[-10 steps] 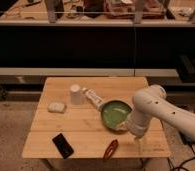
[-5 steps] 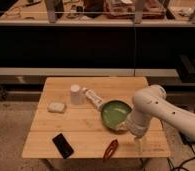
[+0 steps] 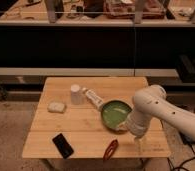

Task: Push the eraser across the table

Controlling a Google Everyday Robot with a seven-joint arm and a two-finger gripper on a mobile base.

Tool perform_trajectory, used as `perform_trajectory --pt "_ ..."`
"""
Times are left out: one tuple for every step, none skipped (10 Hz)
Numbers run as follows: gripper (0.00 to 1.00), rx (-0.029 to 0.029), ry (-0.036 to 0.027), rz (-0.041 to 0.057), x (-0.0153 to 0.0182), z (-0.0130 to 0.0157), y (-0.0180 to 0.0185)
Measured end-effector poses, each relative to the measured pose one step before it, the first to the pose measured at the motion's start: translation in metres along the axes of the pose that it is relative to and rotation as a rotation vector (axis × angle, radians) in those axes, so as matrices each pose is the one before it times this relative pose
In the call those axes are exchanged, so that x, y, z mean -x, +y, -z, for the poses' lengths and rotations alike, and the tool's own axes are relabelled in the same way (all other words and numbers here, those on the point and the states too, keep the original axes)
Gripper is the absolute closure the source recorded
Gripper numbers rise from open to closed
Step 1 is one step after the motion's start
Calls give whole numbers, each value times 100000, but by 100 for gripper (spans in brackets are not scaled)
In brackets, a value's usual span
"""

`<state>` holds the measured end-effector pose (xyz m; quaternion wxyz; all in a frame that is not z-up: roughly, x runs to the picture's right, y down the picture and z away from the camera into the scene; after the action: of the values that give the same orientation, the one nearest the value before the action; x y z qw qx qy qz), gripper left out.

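The eraser (image 3: 63, 145) is a flat black block lying at an angle near the front left of the wooden table (image 3: 86, 125). My white arm (image 3: 151, 107) reaches in from the right over the table's front right part. My gripper (image 3: 139, 143) hangs at its lower end, just off the front right rim of the green bowl (image 3: 115, 113). It is well to the right of the eraser and apart from it.
A pale whitish pad (image 3: 56, 106) lies at the left. A white cup (image 3: 76, 94) and a white tube (image 3: 94, 99) lie at mid-table, behind the bowl. A slim red-brown object (image 3: 111, 148) lies at the front edge between eraser and gripper. Dark shelving stands behind the table.
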<state>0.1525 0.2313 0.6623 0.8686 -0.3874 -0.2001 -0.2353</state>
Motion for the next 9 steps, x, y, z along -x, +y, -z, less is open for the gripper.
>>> perform_trajectory --pt "20 -6 -3 0 0 1 -2" --pt "20 -35 -4 77 30 15 -26" --pt "20 -1 -2 -10 -2 -1 1" --pt "20 3 7 -6 -2 3 4" --pt "20 -18 39 5 -2 17 -4" --pt "20 -16 525 147 -56 79 -19" --pt "20 341 1696 969 -47 132 -347" --pt "20 620 3941 3959 310 338 -1525" --pt "20 164 2980 4226 563 333 -1814"
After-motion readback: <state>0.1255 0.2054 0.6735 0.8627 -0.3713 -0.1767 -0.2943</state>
